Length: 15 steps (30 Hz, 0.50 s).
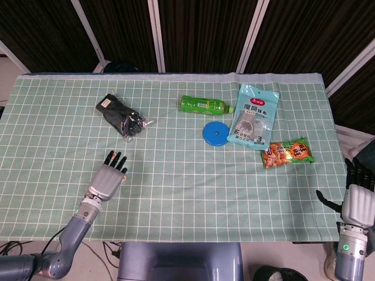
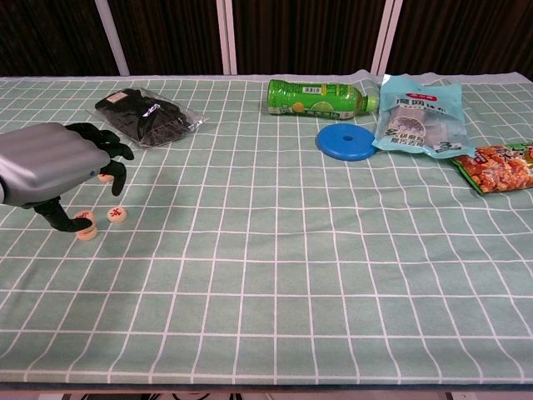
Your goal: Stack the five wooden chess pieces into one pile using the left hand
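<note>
A short stack of wooden chess pieces stands on the green checked cloth at the left. One single piece lies just right of it. Another piece lies farther back, partly hidden by fingertips. My left hand hovers over them with its fingers bent downward and apart, holding nothing; its thumb reaches across the front of the stack. From the head view the left hand covers the pieces. My right hand hangs off the table's right edge, holding nothing.
At the back lie a black packet, a green bottle, a blue disc, a pale blue pouch and an orange snack bag.
</note>
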Tool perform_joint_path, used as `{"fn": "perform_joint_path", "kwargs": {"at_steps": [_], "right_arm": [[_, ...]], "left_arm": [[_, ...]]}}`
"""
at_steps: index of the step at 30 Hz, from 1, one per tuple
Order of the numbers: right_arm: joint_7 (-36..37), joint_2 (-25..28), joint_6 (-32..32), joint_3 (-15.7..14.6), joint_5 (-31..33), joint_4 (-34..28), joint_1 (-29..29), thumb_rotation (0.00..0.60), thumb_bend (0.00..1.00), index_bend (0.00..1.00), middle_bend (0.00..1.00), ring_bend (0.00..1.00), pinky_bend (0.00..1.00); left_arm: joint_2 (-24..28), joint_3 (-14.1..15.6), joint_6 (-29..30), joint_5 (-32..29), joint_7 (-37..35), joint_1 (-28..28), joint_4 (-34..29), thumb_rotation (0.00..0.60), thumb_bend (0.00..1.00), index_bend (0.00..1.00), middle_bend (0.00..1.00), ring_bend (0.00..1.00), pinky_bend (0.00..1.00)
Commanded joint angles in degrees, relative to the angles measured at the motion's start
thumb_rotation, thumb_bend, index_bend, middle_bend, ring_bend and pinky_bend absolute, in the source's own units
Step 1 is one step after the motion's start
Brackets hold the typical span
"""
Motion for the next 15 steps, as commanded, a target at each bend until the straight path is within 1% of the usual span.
{"fn": "perform_joint_path", "kwargs": {"at_steps": [1,15], "right_arm": [[-0.03,0.00,-0.09,-0.02,0.01,0.02,0.05,0.600,0.25,0.06,0.00,0.02,0.00],[0.36,0.27,-0.24,0.28,0.29,-0.02,0.13,0.600,0.25,0.06,0.00,0.02,0.00]], "left_arm": [[-0.73,-0.32,0.19,-0.66,0.40,-0.34,0.53,0.600,0.25,0.39,0.09,0.00,0.06],[-3.51,0.03,1.72,-2.17,1.79,-0.83,2.36,0.600,0.25,0.40,0.09,0.00,0.06]]}}
